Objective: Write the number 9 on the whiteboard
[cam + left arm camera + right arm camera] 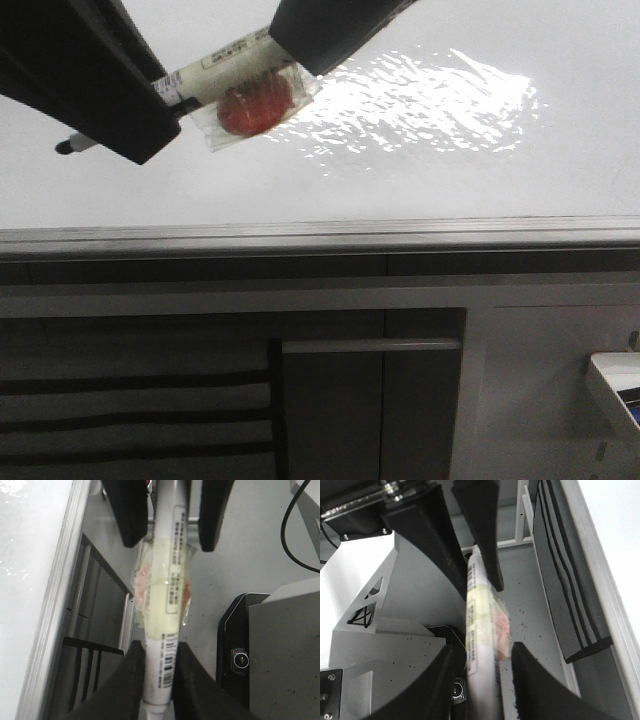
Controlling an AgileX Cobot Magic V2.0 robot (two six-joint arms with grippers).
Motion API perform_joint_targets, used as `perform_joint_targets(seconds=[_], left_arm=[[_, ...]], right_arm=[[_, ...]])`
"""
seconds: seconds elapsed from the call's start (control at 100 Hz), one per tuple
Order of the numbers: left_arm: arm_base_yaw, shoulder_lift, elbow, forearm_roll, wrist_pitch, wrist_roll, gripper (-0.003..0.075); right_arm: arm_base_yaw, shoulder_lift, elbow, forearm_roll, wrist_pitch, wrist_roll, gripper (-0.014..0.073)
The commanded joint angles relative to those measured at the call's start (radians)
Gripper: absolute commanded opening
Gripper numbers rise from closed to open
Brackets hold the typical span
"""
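Observation:
The whiteboard (420, 180) fills the upper front view, glossy white with a rippled glare patch (420, 100) and a grey edge strip (320, 236). No marker stroke of the number 9 shows on it. A white marker (215, 68) with a red blob taped to its barrel (255, 108) hangs over the board, its dark tip (65, 147) away from the surface. My left gripper (157, 680) is shut on the marker (167, 605) near its tip end. My right gripper (482, 680) straddles the marker's (480, 630) other end, with a gap at one finger (530, 680).
Below the board's edge are dark cabinet panels (330, 400) with a handle bar (370, 345). A white tray corner (615, 385) sits at the lower right. The left wrist view shows a black cable (285, 530) and a grey robot base (285, 645).

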Motion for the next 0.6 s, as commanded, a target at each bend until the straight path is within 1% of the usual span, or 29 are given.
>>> perform_joint_targets(seconds=[0.0, 0.2, 0.32, 0.37, 0.44, 0.54, 0.59], left_arm=[[-0.009, -0.026, -0.035, -0.045, -0.036, -0.004, -0.0020], [-0.009, -0.026, -0.035, -0.045, -0.037, -0.004, -0.0020], [-0.009, -0.026, -0.035, -0.045, -0.039, -0.004, -0.0018], [-0.009, -0.026, -0.035, -0.045, -0.043, -0.004, -0.0001], [-0.009, -0.026, -0.037, -0.045, -0.045, -0.004, 0.0078], [-0.009, -0.026, -0.048, -0.045, -0.063, -0.004, 0.0267], [-0.004, -0.027, -0.061, -0.037, -0.061, -0.020, 0.0343]], right_arm=[[0.005, -0.023, -0.029, 0.038, -0.009, -0.023, 0.0195], [0.005, -0.023, -0.029, 0.038, -0.009, -0.031, 0.0052], [0.005, -0.023, -0.029, 0.036, -0.009, -0.031, -0.0004], [0.005, -0.023, -0.029, 0.036, -0.009, -0.031, -0.0025], [0.005, -0.023, -0.029, 0.036, -0.009, -0.031, -0.0048], [0.005, -0.026, -0.031, 0.013, -0.014, -0.031, -0.0045], [0.005, -0.037, -0.031, -0.019, -0.029, -0.009, -0.0045]])
